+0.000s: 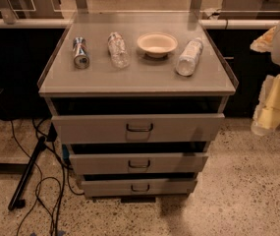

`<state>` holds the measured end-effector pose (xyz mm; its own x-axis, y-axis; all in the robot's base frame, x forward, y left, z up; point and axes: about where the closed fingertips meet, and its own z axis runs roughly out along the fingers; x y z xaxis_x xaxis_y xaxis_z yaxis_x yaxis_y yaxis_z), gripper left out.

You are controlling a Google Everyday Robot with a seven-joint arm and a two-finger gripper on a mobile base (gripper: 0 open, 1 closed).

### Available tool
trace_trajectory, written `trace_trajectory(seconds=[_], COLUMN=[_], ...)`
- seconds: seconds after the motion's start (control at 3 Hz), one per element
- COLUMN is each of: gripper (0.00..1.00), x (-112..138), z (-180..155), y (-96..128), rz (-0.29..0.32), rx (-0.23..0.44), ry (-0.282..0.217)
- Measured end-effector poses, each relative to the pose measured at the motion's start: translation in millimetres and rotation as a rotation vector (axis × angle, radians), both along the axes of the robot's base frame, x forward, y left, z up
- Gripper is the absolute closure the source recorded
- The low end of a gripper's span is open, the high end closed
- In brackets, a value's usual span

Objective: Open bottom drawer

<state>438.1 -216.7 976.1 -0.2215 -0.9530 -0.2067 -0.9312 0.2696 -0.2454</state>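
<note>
Pale and blocky, the gripper hangs at the right edge, well clear of the cabinet and partly cut off; how wide it stands I cannot tell. Lowest of three grey fronts, the bottom drawer sits slightly pulled out, its interior lost in shadow like the two above. On top lie a can, two plastic bottles and a bowl. Cables trail over the floor at left; open floor lies ahead and to the right.
</note>
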Motion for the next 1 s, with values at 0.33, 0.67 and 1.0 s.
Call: trace_trajectory(seconds=[0.33, 0.67, 1.0], gripper=[0.00, 0.00, 0.00], x=[0.0, -4.8, -16.3], z=[0.0, -19.1, -94.7], y=[0.0, 5.0, 24.3], rz=[0.000, 0.014, 0.066], rx=[0.000, -0.008, 0.000], ry=[0.000, 0.005, 0.044])
